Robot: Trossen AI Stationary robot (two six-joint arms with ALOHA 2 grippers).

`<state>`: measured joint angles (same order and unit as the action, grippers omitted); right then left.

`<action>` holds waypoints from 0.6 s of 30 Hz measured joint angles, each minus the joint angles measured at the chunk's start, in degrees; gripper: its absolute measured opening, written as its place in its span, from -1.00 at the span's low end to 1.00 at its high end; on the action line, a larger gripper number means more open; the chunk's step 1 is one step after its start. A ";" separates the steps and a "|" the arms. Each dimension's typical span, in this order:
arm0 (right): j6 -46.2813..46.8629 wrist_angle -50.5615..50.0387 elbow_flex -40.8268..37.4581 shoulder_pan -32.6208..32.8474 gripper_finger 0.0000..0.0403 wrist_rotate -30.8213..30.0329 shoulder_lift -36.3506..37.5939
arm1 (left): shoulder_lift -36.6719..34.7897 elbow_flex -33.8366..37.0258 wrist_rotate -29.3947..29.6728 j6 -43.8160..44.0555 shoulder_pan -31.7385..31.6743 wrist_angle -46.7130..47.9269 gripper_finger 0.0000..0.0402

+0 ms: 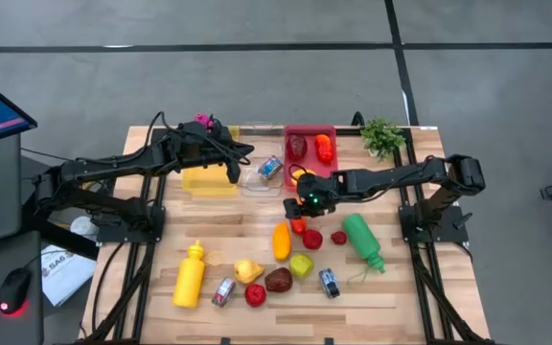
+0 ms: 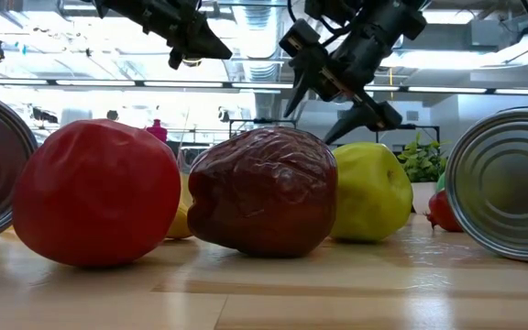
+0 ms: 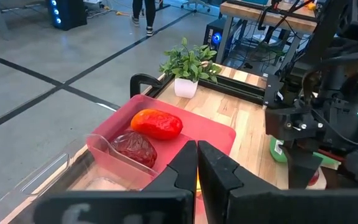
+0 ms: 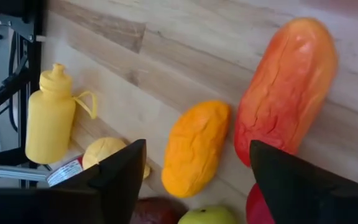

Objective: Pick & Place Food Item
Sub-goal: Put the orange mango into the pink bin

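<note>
A red bin (image 1: 310, 130) at the table's far side holds a dark red fruit (image 3: 133, 147) and an orange-red one (image 3: 157, 123). My right gripper (image 1: 302, 204) hovers open above the table's middle. Seen from its wrist, a long red-orange fruit (image 4: 284, 93) and an orange mango (image 4: 197, 149) lie flat on the wood below, the mango between the fingers' line of sight. The same fruits sit just nearward of that gripper in the high view, red-orange fruit (image 1: 298, 226) and mango (image 1: 282, 240). My left gripper (image 3: 196, 149) is shut and raised over the yellow bin (image 1: 209, 180), left of the red bin.
A clear tub (image 1: 255, 178) with a can (image 1: 270, 168) sits between the bins. Near the front edge lie a yellow bottle (image 1: 190, 275), a green bottle (image 1: 362, 240), two cans (image 1: 329, 282), a green apple (image 1: 301, 264) and red fruits (image 1: 278, 279). A potted plant (image 1: 382, 136) stands at the far right corner.
</note>
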<state>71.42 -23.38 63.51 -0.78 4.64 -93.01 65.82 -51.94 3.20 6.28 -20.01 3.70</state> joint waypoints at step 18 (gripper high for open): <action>0.70 -1.47 0.00 -1.80 0.42 -3.21 -0.04 | 0.00 0.00 0.00 0.00 0.00 -0.02 -1.00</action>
<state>72.12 -24.84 63.51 -2.58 1.44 -93.06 65.82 -51.94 3.20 6.28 -20.01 3.68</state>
